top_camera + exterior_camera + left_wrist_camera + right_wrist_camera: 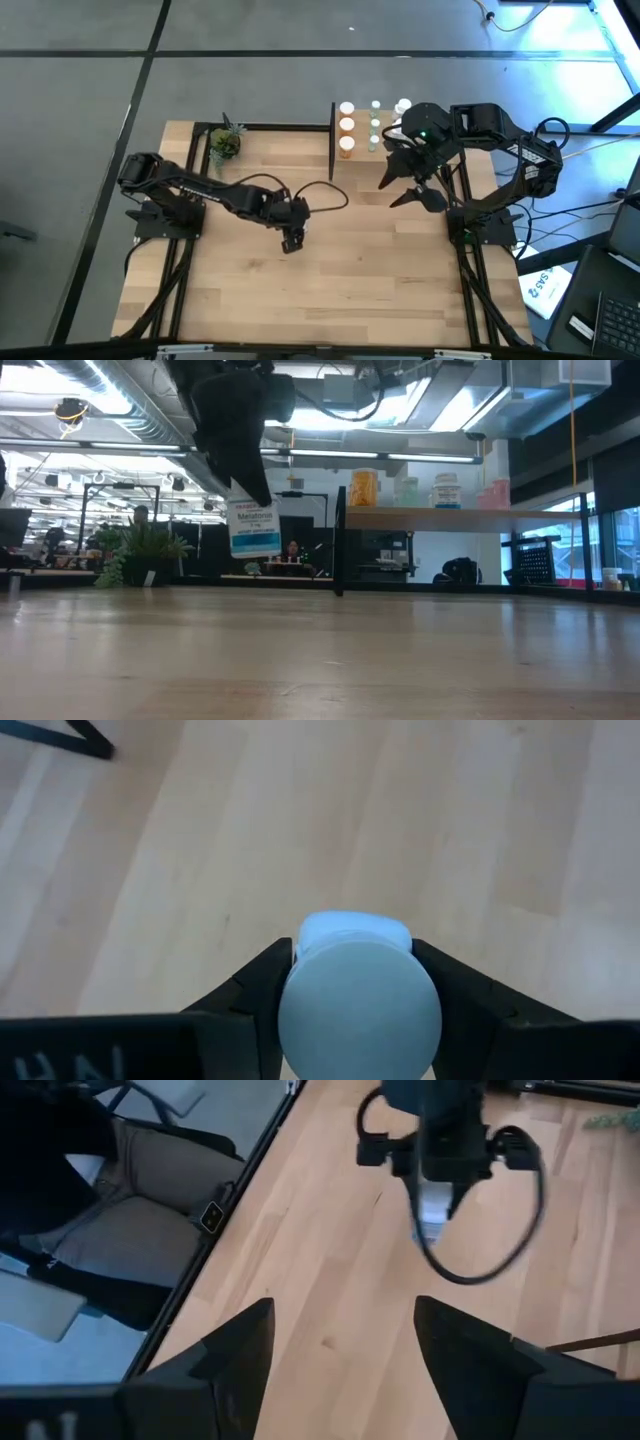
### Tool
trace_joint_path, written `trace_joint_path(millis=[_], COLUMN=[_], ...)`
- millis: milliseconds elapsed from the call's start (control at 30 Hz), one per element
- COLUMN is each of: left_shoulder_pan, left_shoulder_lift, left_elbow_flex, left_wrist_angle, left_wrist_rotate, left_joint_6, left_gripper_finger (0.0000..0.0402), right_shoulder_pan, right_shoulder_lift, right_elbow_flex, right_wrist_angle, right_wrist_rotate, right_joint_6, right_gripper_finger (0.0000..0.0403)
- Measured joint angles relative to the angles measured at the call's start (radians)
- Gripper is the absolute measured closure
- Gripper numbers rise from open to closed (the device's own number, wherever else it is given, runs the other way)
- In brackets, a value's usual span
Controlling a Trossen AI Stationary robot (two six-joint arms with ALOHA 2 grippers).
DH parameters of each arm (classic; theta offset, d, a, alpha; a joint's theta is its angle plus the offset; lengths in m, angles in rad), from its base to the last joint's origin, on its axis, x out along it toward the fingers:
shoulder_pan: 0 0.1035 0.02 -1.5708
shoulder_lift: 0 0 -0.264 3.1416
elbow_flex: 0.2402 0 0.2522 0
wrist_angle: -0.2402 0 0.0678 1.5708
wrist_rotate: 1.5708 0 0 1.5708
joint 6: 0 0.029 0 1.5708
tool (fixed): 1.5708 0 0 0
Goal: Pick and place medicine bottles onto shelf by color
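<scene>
a wooden table (330, 290) is seen from straight above, with a raised light-wood shelf (372, 128) set at its far edge, toward the far right corner. medicine bottles (346, 127) are stood in rows on the shelf: orange ones (364, 489) in a column nearest the shelf's left edge, pale green ones (375, 125) beside them, white ones further right. in the low view a pinkish one (495, 494) is seen at the shelf's right end. a small potted plant (225, 143) is placed near the table's far left corner.

the left gripper (292, 238) is held over the middle of the table, a little left of centre, well apart from every edge. a white bottle (254, 527) with a blue and white label is clamped between its fingers (250, 995), which are spread about halfway around it; in the left wrist view the round white cap (360, 1010) is seen filling the gap between them. in the low view the bottle is seen hanging clear above the table surface, left of the shelf's black upright.

the right gripper (412, 188) is held near the table's right edge, just in front of the shelf. its fingers (240, 1345) are spread wide apart with nothing between them.

bare wood is left across the whole near half of the table and between the two grippers. beyond the table's edge, a seated person's legs (130, 1200) are shown in the right wrist view.
</scene>
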Motion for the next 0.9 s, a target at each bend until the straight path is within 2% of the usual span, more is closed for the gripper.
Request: trace_joint_path(millis=[367, 900], left_shoulder_pan=[-0.103, -0.155], left_shoulder_lift=[0.0, 0.021], left_elbow_flex=[0.0, -0.002], left_wrist_angle=[0.0, -0.019], left_wrist_rotate=[-0.05, -0.071], left_joint_6=[-0.11, -0.194], left_gripper_finger=[0.0238, 0.0238], right_shoulder_pan=[0.0, 0.0], right_shoulder_lift=[0.0, 0.0], right_elbow_flex=[0.0, 0.0], right_wrist_angle=[0.0, 0.001], right_wrist_rotate=[0.006, 0.007], right_joint_6=[0.002, 0.004], right_gripper_finger=[0.0159, 0.0159])
